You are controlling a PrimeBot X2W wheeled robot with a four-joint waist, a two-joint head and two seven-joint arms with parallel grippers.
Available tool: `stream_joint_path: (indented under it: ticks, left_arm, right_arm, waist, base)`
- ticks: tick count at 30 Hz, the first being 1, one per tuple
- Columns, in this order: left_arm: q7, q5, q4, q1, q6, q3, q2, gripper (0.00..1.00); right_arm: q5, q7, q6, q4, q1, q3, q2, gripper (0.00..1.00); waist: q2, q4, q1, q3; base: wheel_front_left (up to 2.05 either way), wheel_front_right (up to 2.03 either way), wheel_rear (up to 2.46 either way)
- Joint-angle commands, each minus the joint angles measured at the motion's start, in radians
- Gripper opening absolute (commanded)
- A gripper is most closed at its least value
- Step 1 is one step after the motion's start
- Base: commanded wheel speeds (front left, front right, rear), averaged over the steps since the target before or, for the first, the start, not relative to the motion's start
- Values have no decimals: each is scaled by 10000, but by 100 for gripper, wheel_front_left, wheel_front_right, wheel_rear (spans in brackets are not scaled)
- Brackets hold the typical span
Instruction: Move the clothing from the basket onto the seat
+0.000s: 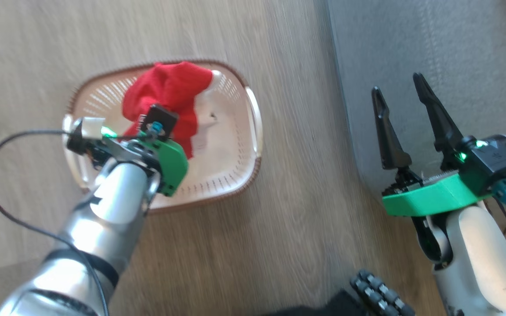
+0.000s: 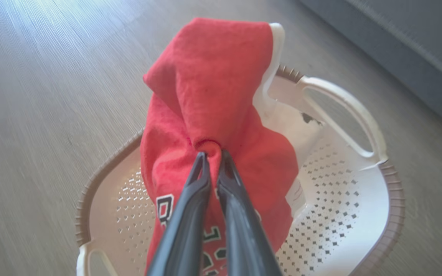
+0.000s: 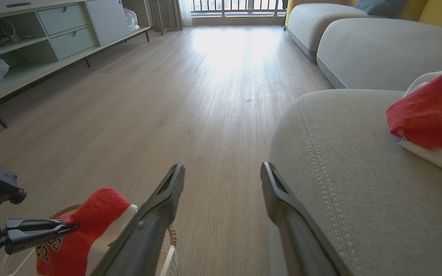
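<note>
Left wrist view, left tool (image 2: 213,154): clenched on a gathered pinch of the clothing (image 2: 209,96), so that the red garment hung from one point.
Left wrist view, clothing: raised in a peak over the basket (image 2: 359,214), its lower part hanging down toward the inside; probably mid-lift, to clear the rim.
Left wrist view, hidden: the fingers cut across the black-and-white lettering, and whether the cloth touched the basket bottom could not be told.
Head view, right tool (image 1: 404,94): released and empty, jaws wide, at the near edge of the seat (image 1: 455,52), apparently kept clear of the lift.
Head view, hidden: the left tool's tips lay under its own wrist, and blur softened the basket.
Right wrist view, seat: a second red garment (image 3: 432,111) with white trim lay on the cushion, cut off by the right edge.
</note>
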Motion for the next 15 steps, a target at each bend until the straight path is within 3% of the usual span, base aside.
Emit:
stream_joint_path:
  ticks: [1, 15]
  left_arm:
    - [-131, -213, -1194, 614, 128, 336, 53, 0]
    - [-136, -534, -6994, 2774, 492, 1949, 239, 0]
  right_arm:
    - [8, -23, -2, -174, 369, 59, -265, 100]
    - [44, -23, -2, 49, 1311, -146, -536, 100]
  waist:
    - [-1, 733, 1, -1602]
    - [-1, 1659, 1, -3844]
  base:
    - [0, 0, 0]
    - [0, 0, 0]
